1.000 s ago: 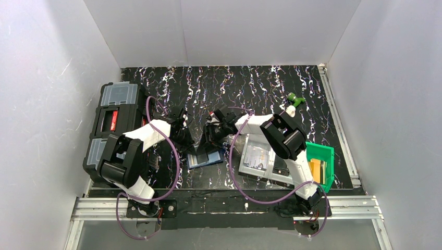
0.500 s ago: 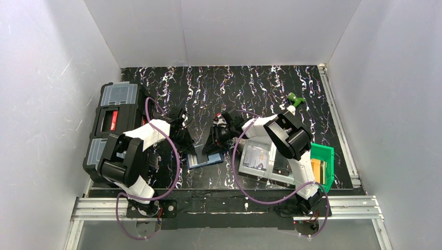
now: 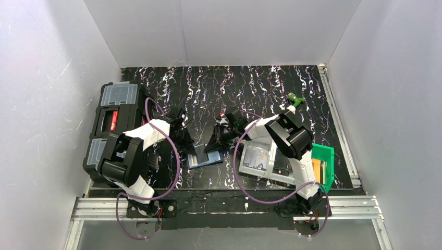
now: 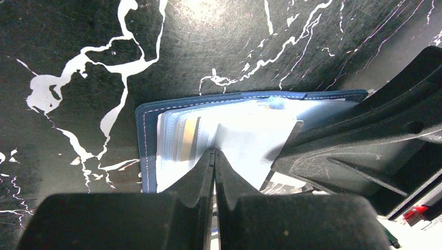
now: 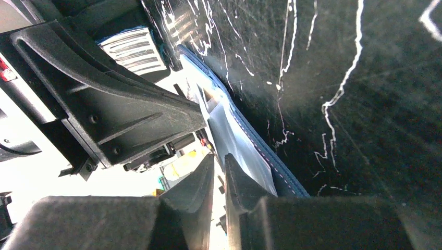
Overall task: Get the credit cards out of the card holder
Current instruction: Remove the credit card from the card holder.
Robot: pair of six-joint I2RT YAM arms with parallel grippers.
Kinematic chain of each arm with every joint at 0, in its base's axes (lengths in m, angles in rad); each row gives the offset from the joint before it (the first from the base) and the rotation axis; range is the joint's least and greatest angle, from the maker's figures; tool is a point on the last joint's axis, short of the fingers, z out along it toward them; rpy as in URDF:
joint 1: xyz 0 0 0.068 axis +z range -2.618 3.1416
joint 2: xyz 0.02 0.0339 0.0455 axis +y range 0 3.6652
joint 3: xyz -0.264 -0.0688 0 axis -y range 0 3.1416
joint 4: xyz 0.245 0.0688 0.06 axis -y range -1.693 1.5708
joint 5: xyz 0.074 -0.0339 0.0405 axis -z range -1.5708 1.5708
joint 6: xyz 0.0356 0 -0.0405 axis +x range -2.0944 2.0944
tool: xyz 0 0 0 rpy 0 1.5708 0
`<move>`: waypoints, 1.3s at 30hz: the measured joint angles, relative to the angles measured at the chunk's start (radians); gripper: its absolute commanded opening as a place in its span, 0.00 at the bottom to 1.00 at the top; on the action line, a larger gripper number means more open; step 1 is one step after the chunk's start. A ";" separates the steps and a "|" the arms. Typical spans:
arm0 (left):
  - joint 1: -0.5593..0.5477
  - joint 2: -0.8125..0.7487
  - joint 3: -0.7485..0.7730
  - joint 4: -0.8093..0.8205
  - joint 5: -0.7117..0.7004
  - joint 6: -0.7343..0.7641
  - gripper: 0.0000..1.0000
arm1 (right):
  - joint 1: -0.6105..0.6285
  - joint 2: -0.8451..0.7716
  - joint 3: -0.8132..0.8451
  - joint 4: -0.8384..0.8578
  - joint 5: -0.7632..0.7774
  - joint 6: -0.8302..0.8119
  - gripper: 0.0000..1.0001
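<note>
— While the card holder (image 3: 208, 159) lay open and flat on the black marbled table (image 3: 260, 88), near the front edge and between the two arms, what showed inside it?

— Pale clear sleeves (image 4: 245, 140), fanned out within the navy border. A gold-tan card (image 4: 191, 136) sat tucked in one of them, close to the holder's stitched edge in the left wrist view.

— And the left gripper (image 4: 214, 156)?

— Its jaws were pressed tight together with nothing between them, and its tips were down on the sleeves just beside the tan card.

— The right gripper (image 5: 219, 161)?

— It stood tilted at the opposite side of the holder, its tip against the sleeves, facing the left one. Its jaws were narrow, only a slit between them. Whether they pinched a sleeve or a card could not be told.

— What lay around them?

— A black toolbox (image 3: 112, 122) with clear-lidded compartments stood at the table's left edge, beside the left arm. A grey tray (image 3: 266, 177) lay just right of the holder, partly under the right arm. A green bin (image 3: 322, 148) holding something yellow sat beyond the tray. A small green object (image 3: 296, 99) lay further back on the right, well apart from the holder.
</note>
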 measured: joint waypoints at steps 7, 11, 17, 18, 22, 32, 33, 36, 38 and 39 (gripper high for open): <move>0.001 0.001 -0.003 0.000 0.003 0.000 0.00 | 0.000 0.000 -0.003 0.011 -0.006 0.014 0.04; 0.001 0.001 -0.007 0.000 0.002 0.000 0.00 | -0.002 0.000 -0.007 0.018 -0.004 0.012 0.02; 0.008 -0.003 -0.018 0.010 0.008 -0.006 0.00 | -0.017 -0.025 -0.034 -0.001 0.020 -0.020 0.01; 0.008 -0.004 -0.020 0.011 0.009 -0.007 0.00 | -0.022 -0.034 -0.040 -0.010 0.026 -0.027 0.01; 0.008 -0.008 -0.024 0.016 0.008 -0.009 0.00 | -0.040 -0.064 -0.053 -0.031 0.036 -0.047 0.09; 0.014 -0.006 -0.026 0.019 0.019 -0.009 0.00 | -0.033 -0.059 -0.048 -0.038 0.031 -0.065 0.38; 0.014 -0.006 -0.026 0.019 0.020 -0.009 0.00 | -0.031 -0.055 -0.042 -0.040 0.031 -0.066 0.38; 0.015 -0.005 -0.026 0.020 0.021 -0.008 0.00 | -0.020 -0.040 -0.023 -0.046 0.029 -0.065 0.38; 0.015 -0.005 -0.026 0.020 0.022 -0.008 0.00 | -0.013 -0.031 -0.015 -0.049 0.027 -0.065 0.34; 0.015 -0.005 -0.026 0.020 0.022 -0.008 0.00 | -0.011 -0.027 -0.011 -0.051 0.027 -0.065 0.32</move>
